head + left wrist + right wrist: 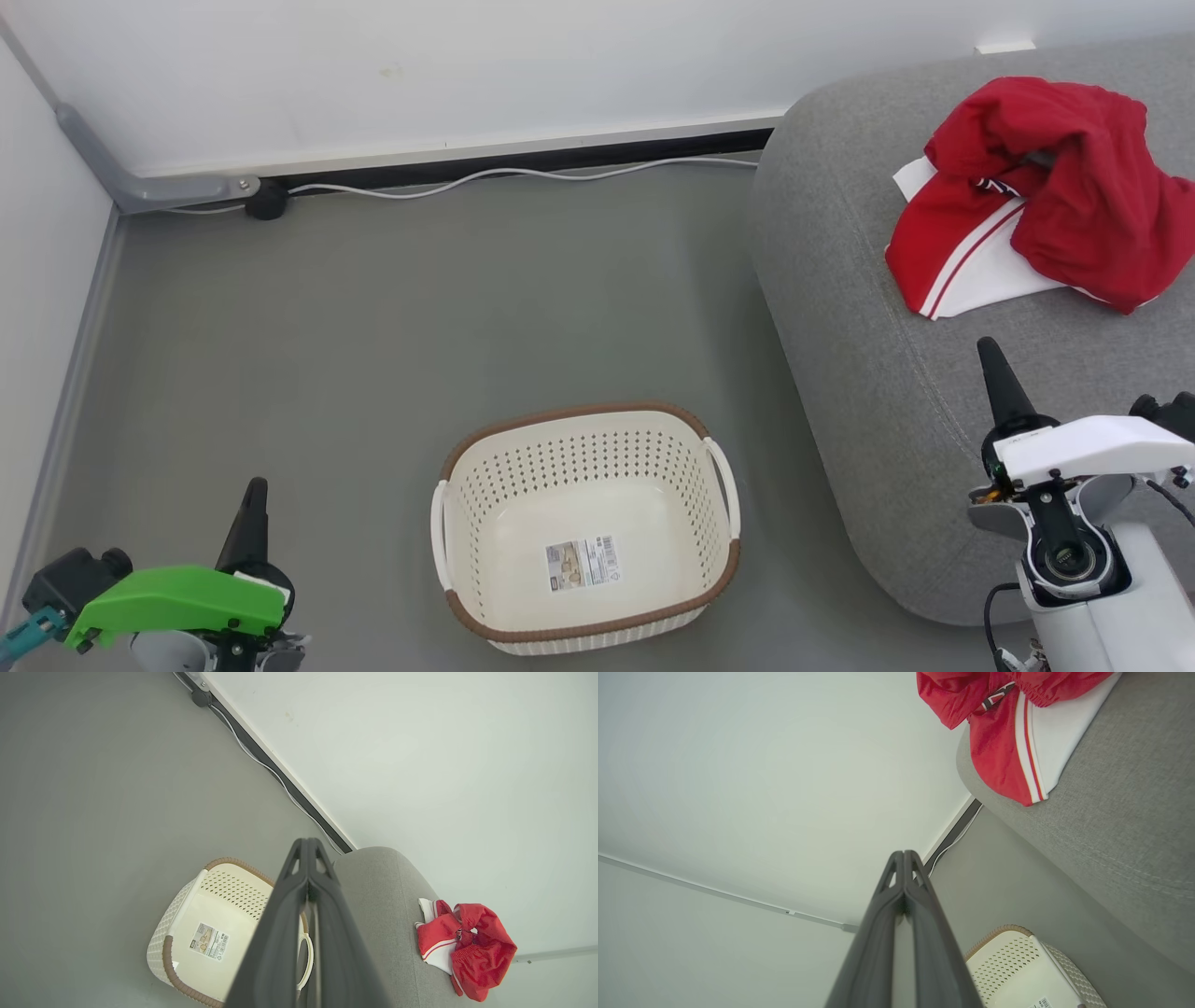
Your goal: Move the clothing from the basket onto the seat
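The left pincer [255,495] stood low at the left of the head view, its two dark fingers clenched flat against each other with nothing between them. The right pincer [991,362] stood at the lower right, likewise clenched and grasping nothing, its tip pointing up over the near edge of the seat [887,401]. Each wrist view showed the same closed pair, the left pincer [308,845] and the right pincer [904,855] tapering to a single tip. Between the two pincers, a little nearer the left one, the basket [579,412] sat upright on the floor [355,327], apart from both. A label [581,563] lay on its bare bottom, and a white handle [725,485] curved at the side towards the right pincer. From the left pincer the basket [233,889] appeared below and left of the tip, and from the right pincer it [1008,961] appeared below and right. Beyond the right pincer's tip, well apart from it, the clothing [1074,196] lay bunched on top of the seat, red folds over a white panel with red stripes. It also showed in both wrist views [472,947] [999,746], resting on the grey cushion [383,891] [1120,826]. Farthest off, past both pincers, a pale cable [523,174] ran along the foot of the wall [467,65].
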Motion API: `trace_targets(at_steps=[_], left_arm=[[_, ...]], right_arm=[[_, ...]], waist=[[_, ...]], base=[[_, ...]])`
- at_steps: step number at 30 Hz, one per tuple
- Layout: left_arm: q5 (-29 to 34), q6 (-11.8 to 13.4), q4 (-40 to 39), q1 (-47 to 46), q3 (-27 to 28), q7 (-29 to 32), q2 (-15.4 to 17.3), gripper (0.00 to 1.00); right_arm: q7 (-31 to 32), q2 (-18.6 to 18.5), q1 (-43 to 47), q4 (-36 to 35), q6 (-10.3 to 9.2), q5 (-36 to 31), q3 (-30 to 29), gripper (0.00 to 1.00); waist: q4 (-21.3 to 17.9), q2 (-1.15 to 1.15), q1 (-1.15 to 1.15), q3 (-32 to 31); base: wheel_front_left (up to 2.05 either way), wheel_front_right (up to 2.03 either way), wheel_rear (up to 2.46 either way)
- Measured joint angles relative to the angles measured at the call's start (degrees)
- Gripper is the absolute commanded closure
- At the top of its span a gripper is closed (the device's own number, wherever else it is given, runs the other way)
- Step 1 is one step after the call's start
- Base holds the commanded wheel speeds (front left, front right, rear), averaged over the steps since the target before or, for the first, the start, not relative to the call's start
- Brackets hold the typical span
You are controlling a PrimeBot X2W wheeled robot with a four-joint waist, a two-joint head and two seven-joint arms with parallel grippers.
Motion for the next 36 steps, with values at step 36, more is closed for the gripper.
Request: trace_targets(at_steps=[36], left_arm=[[-26.11,-5.09,4.22,-3.02,4.39,4.99,-1.58,1.00]], right_arm=[[5.77,1.81,2.48,-2.31,2.32,27.55,-6.98,1.00]], waist=[[0.56,0.00,0.00,-1.02]], base=[[0.00,0.00,0.00]])
